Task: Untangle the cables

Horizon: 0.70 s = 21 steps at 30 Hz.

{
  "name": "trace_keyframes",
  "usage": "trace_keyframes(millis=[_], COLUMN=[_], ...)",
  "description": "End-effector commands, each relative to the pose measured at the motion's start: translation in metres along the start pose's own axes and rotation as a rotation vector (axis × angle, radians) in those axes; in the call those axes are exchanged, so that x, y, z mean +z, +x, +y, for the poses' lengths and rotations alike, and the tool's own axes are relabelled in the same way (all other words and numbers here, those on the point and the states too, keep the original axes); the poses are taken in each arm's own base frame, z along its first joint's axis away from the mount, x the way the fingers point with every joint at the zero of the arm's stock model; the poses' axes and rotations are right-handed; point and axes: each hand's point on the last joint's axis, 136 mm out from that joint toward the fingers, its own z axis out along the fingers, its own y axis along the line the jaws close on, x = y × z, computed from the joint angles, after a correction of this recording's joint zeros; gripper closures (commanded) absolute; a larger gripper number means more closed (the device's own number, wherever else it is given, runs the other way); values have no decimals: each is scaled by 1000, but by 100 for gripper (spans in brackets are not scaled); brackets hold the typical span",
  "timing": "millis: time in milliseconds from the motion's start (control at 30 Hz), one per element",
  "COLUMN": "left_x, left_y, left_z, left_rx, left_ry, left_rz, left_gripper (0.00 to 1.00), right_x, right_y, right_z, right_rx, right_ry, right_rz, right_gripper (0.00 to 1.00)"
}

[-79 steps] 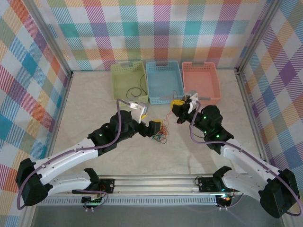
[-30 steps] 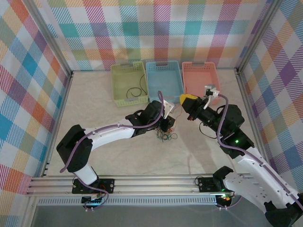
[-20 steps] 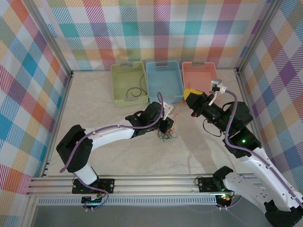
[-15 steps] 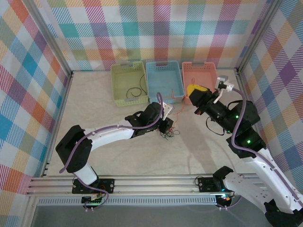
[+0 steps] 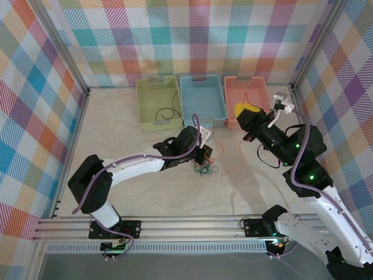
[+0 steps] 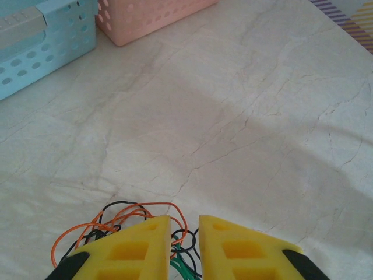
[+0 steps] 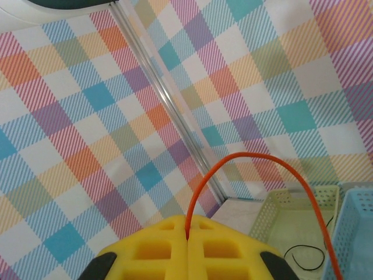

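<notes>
Marble table (image 5: 116, 134): 3 baskets (image 5: 201, 78) (pastel) behind cables (image 5: 203, 170).

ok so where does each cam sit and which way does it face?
Top external: above and behind the bases, looking down on the table; left arm, right arm, green basket, blue basket, pink basket, cable tangle.
Left wrist: low over the table, facing the blue and pink baskets; left fingers at the bottom edge, tangle strands between them.
Right wrist: raised, facing the plaid wall; right fingers shut on the orange cable.
Shared: the blue basket, in all three.
</notes>
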Motion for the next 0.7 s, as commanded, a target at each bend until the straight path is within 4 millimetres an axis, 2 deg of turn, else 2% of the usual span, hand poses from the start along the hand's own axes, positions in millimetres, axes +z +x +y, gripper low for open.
trace_keyframes(millis=[0, 200, 333, 500, 667], left_x=[-14, -20, -33, -57, -72], left_y=[-5, -5, -12, -18, -19], left_z=[-1, 4, 23, 56, 80], left_rx=[-5, -35, -69, -139, -191], left_ry=[-10, -5, -87, -206, -290], left_rz=[-25, -40, -96, -187, -242], left_gripper=[79, 78, 77, 74, 74], right_x=[-2, -1, 8, 38, 74], right_y=[-20, -39, -44, -33, -25], right_z=[2, -20, -35, -51, -76], right_rx=[-44, -92, -122, -124, -80], right_ry=[20, 150, 221, 250, 273], right_rz=[-65, -172, -208, -171, -136], right_gripper=[100, 100, 100, 100, 100])
